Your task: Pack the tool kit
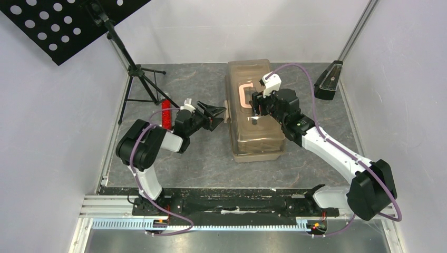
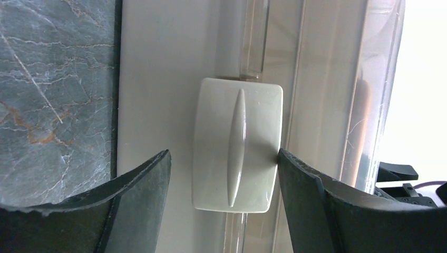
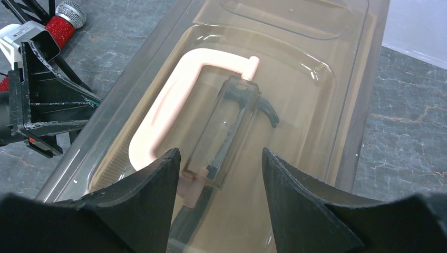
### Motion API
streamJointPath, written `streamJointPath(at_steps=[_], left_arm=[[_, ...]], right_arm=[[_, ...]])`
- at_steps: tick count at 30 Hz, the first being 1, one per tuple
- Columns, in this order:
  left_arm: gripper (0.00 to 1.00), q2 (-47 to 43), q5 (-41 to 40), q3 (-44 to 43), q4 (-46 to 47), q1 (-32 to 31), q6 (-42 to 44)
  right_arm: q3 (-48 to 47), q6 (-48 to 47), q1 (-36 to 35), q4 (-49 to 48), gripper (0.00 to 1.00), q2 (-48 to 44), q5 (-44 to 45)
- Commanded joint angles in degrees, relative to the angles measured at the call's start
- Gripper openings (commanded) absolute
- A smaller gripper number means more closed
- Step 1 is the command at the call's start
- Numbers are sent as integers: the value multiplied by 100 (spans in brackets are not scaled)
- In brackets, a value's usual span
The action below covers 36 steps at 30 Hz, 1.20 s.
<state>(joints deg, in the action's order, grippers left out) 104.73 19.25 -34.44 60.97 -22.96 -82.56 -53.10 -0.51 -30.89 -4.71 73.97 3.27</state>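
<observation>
The tan-brown toolbox (image 1: 263,138) lies shut in the middle of the table, with its pale handle (image 1: 243,95) flat on the translucent lid. My left gripper (image 1: 217,116) is open at the box's left side. In the left wrist view its jaws (image 2: 224,158) straddle the cream latch (image 2: 237,145), and the right finger (image 2: 298,176) touches the latch's edge. My right gripper (image 1: 256,112) is open and empty just above the lid, beside the handle (image 3: 158,105). A dark hammer-like tool (image 3: 248,103) shows through the lid. Screwdrivers and utility knives are out of view.
A black music stand (image 1: 68,21) with its tripod (image 1: 139,79) stands at the back left. A red bar-shaped piece (image 1: 167,113) with a silver head (image 3: 66,23) lies by the left arm. A black wedge-shaped object (image 1: 328,81) sits at the back right, against the wall.
</observation>
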Motion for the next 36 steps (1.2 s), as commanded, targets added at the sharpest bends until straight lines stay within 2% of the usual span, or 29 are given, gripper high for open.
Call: streamJointPath(at_steps=[1, 6, 12, 17, 26, 29, 36], left_arm=[[79, -359, -149, -73, -849, -13, 696], [75, -657, -225, -325, -1591, -8, 1112], [63, -925, -351, -614, -2375, -37, 1565], [55, -877, -306, -729, -2529, -92, 1621], [51, -555, -115, -815, -2583, -201, 1491], [52, -275, 89, -714, -2282, -209, 1182], [51, 405, 498, -491, -602, -224, 291]], right_arm=[[297, -121, -44, 1148, 61, 53, -223], [300, -133, -46, 1153, 61, 21, -187], [294, -142, -50, 1160, 61, 25, -195], [283, -142, -48, 1165, 61, 32, -220], [211, -115, -48, 1405, 61, 119, -211], [204, -66, -48, 1509, 61, 135, -251], [420, 43, -48, 1444, 61, 111, -629]])
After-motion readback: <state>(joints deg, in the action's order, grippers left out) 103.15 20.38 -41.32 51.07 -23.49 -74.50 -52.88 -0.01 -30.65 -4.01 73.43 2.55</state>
